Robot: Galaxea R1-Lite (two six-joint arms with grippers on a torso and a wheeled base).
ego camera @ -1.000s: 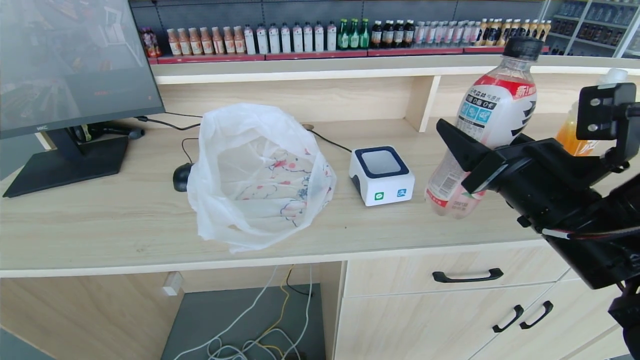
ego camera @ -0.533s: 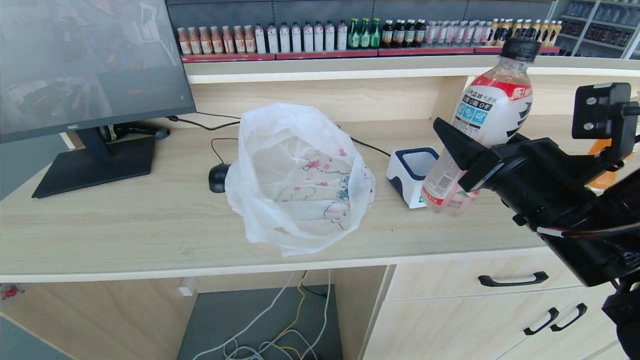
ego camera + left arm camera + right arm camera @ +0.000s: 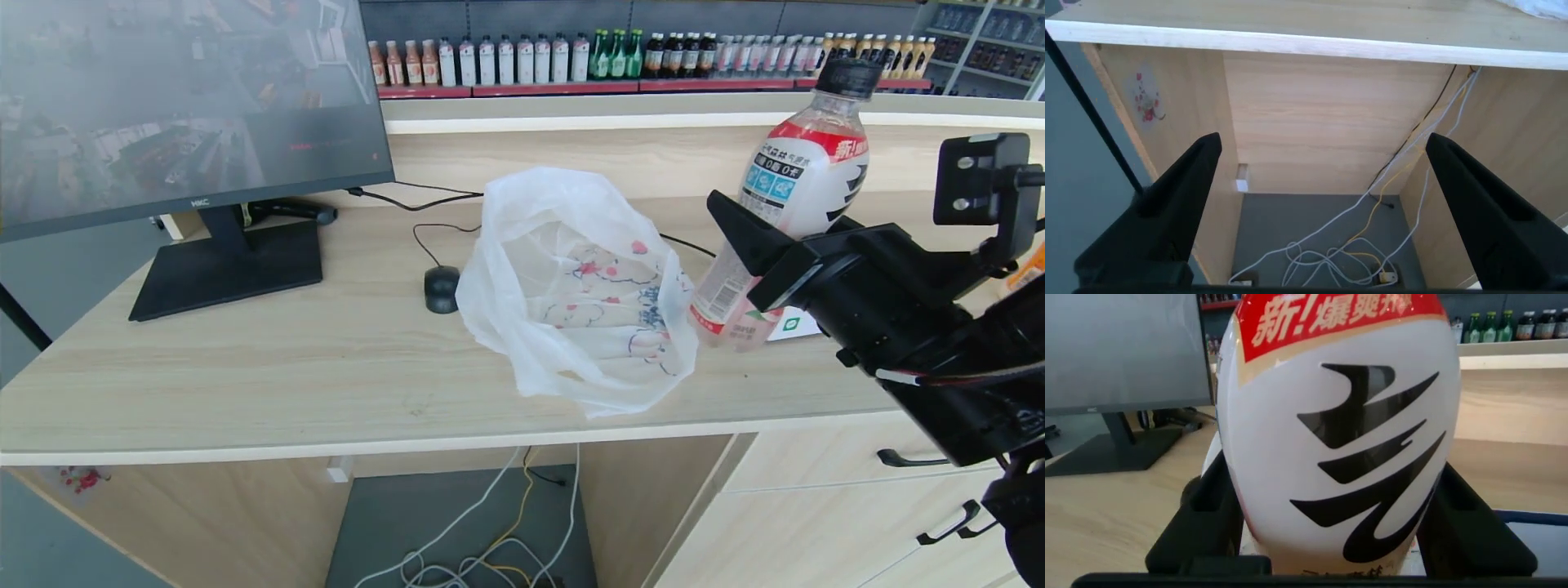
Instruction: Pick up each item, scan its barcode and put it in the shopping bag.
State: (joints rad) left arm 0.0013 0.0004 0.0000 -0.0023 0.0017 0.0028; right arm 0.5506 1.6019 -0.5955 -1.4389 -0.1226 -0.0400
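The bottle (image 3: 804,175) is held clear of the counter (image 3: 245,367) by the right gripper (image 3: 775,253), cap up and leaning slightly. It is clamped around its labelled middle by the 2 fingers (image 3: 1208,510). Its base is placed just beside the rim of the shopping bag (image 3: 571,286), on the robot's right; contact between them cannot be told. The bag is set open on the counter, with printed packaging visible through its thin white plastic. A white corner of the scanner (image 3: 793,324) is seen behind the bottle's base. A mouse (image 3: 442,288) and a monitor (image 3: 180,106) are placed to the bag's left. The left gripper (image 3: 1323,204) is held low, at the counter's front edge — its fingers are spread wide with nothing between them, above cables (image 3: 1323,257) on the floor.
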